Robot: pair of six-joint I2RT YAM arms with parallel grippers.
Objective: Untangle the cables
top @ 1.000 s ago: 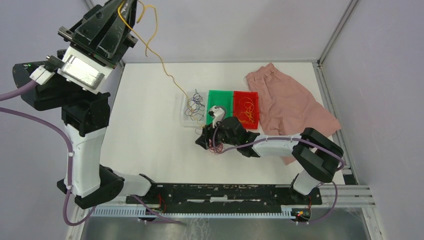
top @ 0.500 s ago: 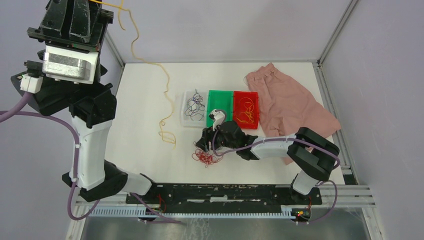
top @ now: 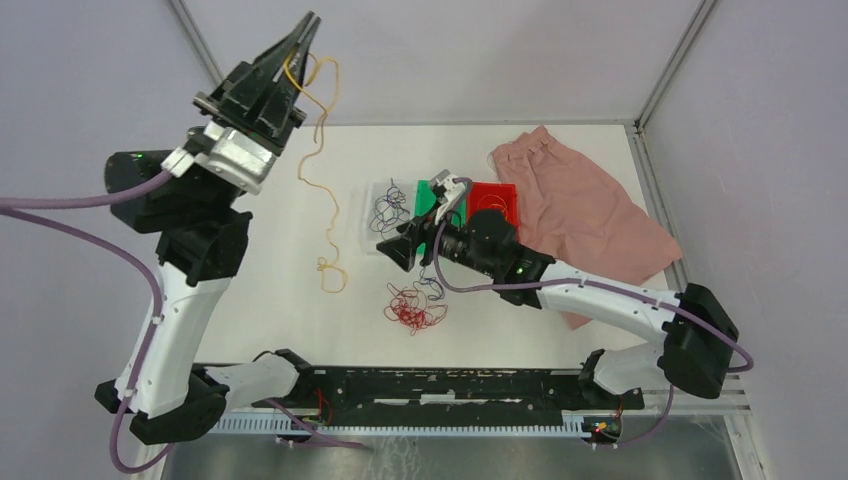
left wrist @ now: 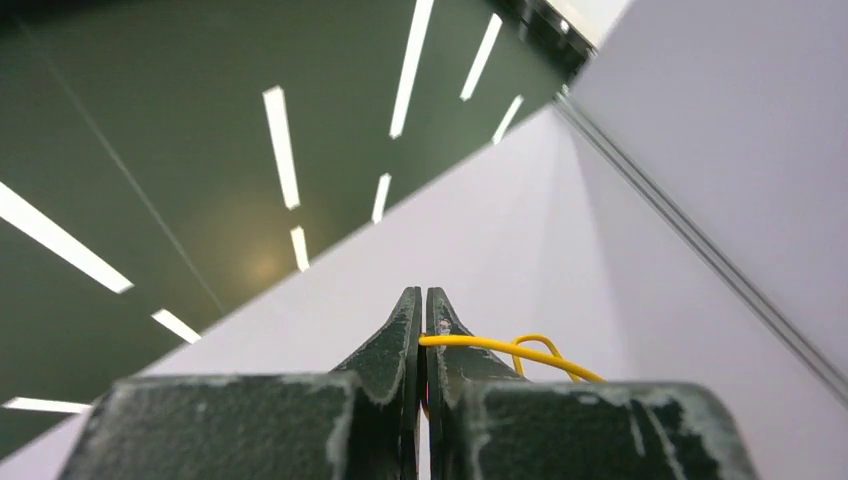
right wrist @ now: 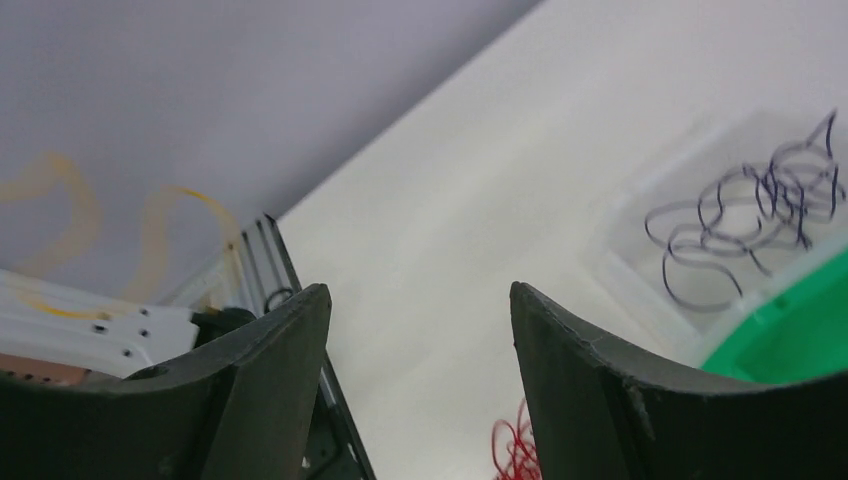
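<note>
My left gripper [top: 307,25] is raised high at the back left, shut on a thin orange-yellow cable [top: 322,170] that hangs down and ends in a curl on the table. In the left wrist view the cable [left wrist: 500,347] comes out between the closed fingers. A red cable tangle [top: 412,308] with a few purple strands lies on the table in front of the trays; a bit shows in the right wrist view [right wrist: 512,445]. Purple cables [top: 388,212] lie in a clear tray, also in the right wrist view [right wrist: 745,215]. My right gripper [top: 393,252] is open and empty above the table.
A green tray [top: 440,196] and a red tray [top: 508,198] holding orange-yellow cables stand beside the clear tray [top: 372,243]. A pink cloth [top: 585,210] lies at the back right. Enclosure walls stand on three sides.
My left gripper swung right and lower, carrying the yellow cable, now clear of the trays. My right gripper lifted off the red tangle and opened; the tangle lies uncovered.
</note>
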